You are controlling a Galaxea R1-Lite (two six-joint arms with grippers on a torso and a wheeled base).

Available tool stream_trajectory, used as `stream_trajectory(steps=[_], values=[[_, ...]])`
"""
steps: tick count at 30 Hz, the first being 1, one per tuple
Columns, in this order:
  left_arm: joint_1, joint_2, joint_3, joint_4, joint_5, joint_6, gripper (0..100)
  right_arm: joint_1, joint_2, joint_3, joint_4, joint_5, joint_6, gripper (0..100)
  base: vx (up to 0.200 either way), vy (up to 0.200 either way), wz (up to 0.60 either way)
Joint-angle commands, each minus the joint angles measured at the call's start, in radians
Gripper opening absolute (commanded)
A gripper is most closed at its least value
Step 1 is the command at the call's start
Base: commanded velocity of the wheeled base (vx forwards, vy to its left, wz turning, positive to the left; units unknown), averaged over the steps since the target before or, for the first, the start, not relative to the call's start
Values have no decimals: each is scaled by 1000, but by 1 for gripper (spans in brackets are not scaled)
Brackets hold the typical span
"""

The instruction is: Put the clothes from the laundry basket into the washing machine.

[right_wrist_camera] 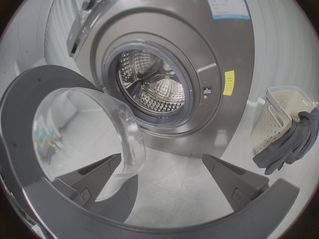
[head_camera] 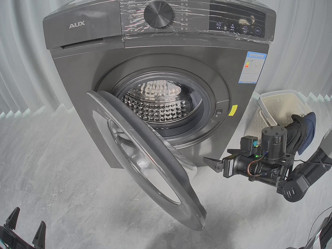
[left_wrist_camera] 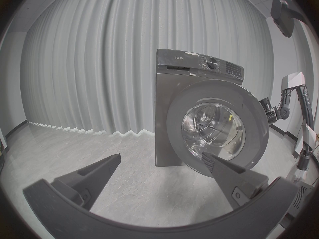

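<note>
Head view — dimpled steel drum (head_camera: 155,101), perforated basket (head_camera: 282,105)

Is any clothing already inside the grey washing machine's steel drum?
No: in the right wrist view the perforated steel drum shows bare metal, and the dark clothes hang over the rim of the cream plastic laundry basket.

Washing machine (head_camera: 86,70) stands on the floor (head_camera: 69,191) w/ curtain (head_camera: 20,52) behind it; its door (head_camera: 155,149), hinged on robot's left, swings out toward the robot, w/ drum (head_camera: 155,104) behind it. Laundry basket (head_camera: 280,104) sits on the floor near machine's right side, clothes (head_camera: 301,130) draped over its near rim. Right gripper (right_wrist_camera: 161,161) hangs in front of the basket, right of the door's free edge; left gripper (head_camera: 28,217) is low at far left, well apart from the machine.
</note>
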State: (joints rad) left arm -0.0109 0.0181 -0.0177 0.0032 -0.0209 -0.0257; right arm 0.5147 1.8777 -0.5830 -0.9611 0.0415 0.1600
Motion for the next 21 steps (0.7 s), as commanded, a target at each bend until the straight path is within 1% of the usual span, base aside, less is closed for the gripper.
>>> stream_trajectory(steps=[1,6,11,19,21], values=[[0,-17,15,0,1,0,100,2,103,-54,-4,-5,0,100,0,0,0],[0,-17,15,0,1,-2,100,25,115,-75,-7,-5,-4,100,0,0,0],[0,-18,15,0,-1,1,100,65,113,-57,-18,-2,-8,100,0,0,0],[0,-17,15,0,-1,1,100,162,110,-14,-90,8,0,100,0,0,0],[0,-17,15,0,-1,1,100,165,110,-15,-94,8,1,100,0,0,0]])
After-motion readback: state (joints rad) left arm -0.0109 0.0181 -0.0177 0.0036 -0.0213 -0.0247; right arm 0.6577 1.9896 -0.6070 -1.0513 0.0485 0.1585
